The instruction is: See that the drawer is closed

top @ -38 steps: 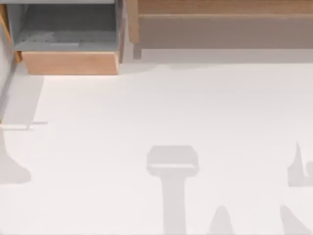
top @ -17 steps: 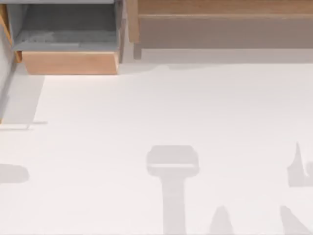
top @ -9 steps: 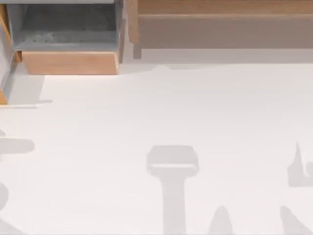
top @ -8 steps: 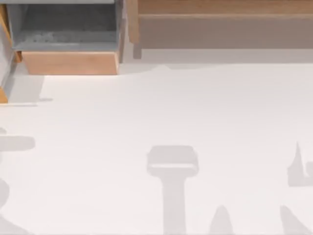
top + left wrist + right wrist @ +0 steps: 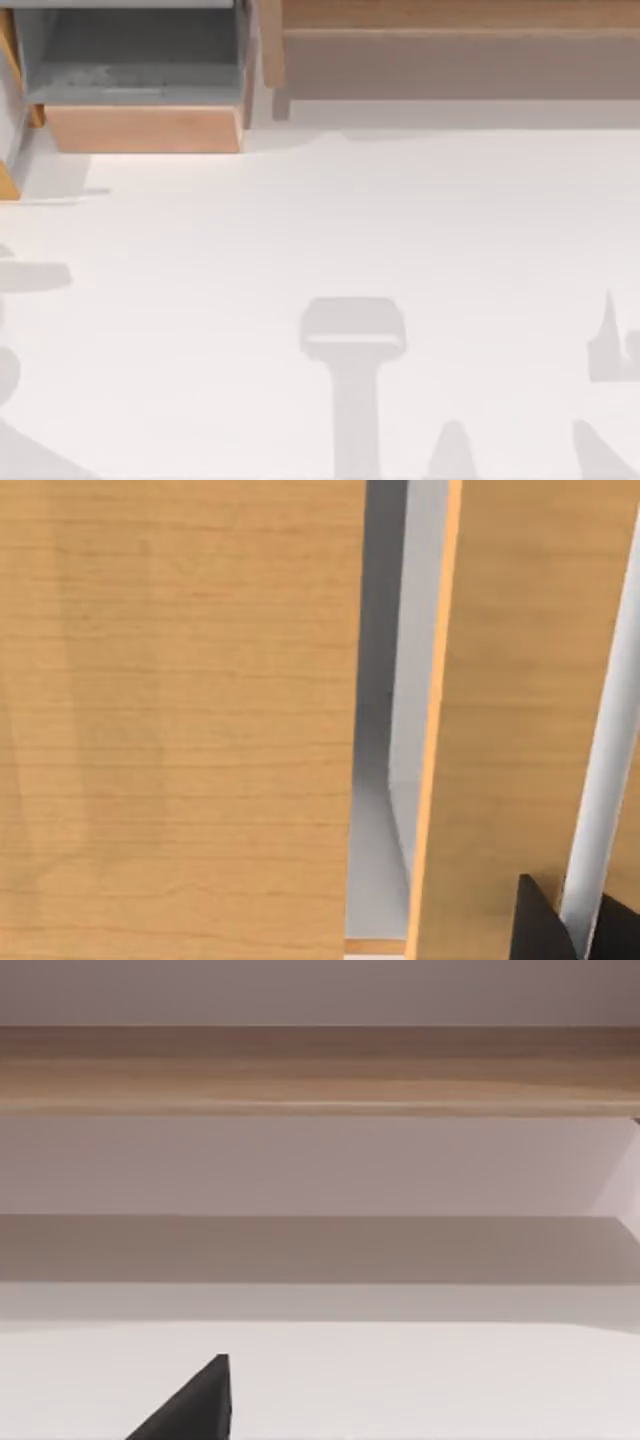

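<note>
A: Status on the drawer point(image 5: 140, 128)?

B: It was open, at the table's point(image 5: 400, 220) far left corner in the top view. The light wood front at the left edge still stood partly out from the cabinet. The front sat closer to the cabinet than 2.3 s ago, so it was closing.

A: What moved, then?

B: Only things at the left edge. A tan sliver point(image 5: 6, 180) had crept up that edge toward the cabinet, and the grey shadows below it had shifted and grown. I read that as the drawer front being pushed in by the left arm. The centre and right shadows were unchanged.

A: Left gripper point(image 5: 578, 935)?

B: The wrist view showed it hard up against light wood panels, with a grey gap between them and a pale strip running past the dark tips. I couldn't tell if the claw was wide or narrow.

A: Right?

B: The right gripper point(image 5: 195, 1405) was parked low over the table, facing the cabinet point(image 5: 450, 60). I couldn't tell its claw state either.

A: Verdict?

B: The push was already under way. Next it needed to keep up a straight shove toward the back. The risk was an off-centre push racking it
</note>
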{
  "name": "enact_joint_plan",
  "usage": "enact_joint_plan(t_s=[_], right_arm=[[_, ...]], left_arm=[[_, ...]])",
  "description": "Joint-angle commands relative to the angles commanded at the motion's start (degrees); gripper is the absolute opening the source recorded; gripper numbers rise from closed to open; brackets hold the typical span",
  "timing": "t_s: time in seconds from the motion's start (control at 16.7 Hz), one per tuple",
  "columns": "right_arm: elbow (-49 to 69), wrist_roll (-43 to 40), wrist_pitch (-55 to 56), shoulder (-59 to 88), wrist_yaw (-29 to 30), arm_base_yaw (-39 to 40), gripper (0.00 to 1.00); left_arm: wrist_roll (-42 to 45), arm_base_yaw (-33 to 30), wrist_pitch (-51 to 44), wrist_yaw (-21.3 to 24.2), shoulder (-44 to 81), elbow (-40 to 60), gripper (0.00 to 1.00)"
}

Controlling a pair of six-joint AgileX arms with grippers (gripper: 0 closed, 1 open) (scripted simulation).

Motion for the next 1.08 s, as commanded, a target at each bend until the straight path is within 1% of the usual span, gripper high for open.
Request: enact_joint_plan(t_s=[0.3,0.72,1.08], right_arm=[[0.00,0.00,0.00,0.00,0.00,0.00,1.00],[0.00,0.00,0.00,0.00,0.00,0.00,1.00],[0.00,0.00,0.00,0.00,0.00,0.00,1.00]], left_arm=[[-0.11,-3.55,-4.82,-2.95,3.84,9.30,0.00],[-0.22,-3.85,-6.21,-3.61,4.89,11.21,0.00],[-0.16,-5.89,-10.59,-5.64,8.99,20.34,0.00]])
